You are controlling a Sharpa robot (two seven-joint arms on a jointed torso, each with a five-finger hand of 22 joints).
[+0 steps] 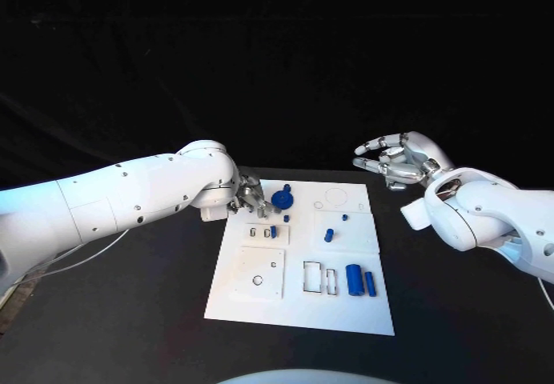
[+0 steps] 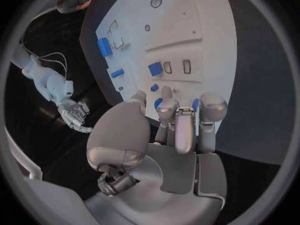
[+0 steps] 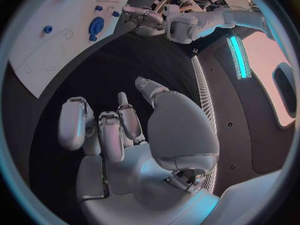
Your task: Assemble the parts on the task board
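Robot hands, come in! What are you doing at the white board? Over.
Left hand at the task board's far left corner, fingers by the round blue part; grip unclear. Right hand off board, holding nothing, fingers curled. Nothing in the way.

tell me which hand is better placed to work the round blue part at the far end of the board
Left, probably. The left hand sits at the task board's far left edge, fingers right beside the round blue part. The right hand hangs off the board, over the black table, holding nothing.

We see the white task board brightly lit from above against a dark counter and black surroundings. Our wrist views bend straight edges; a cyan light strip glares.
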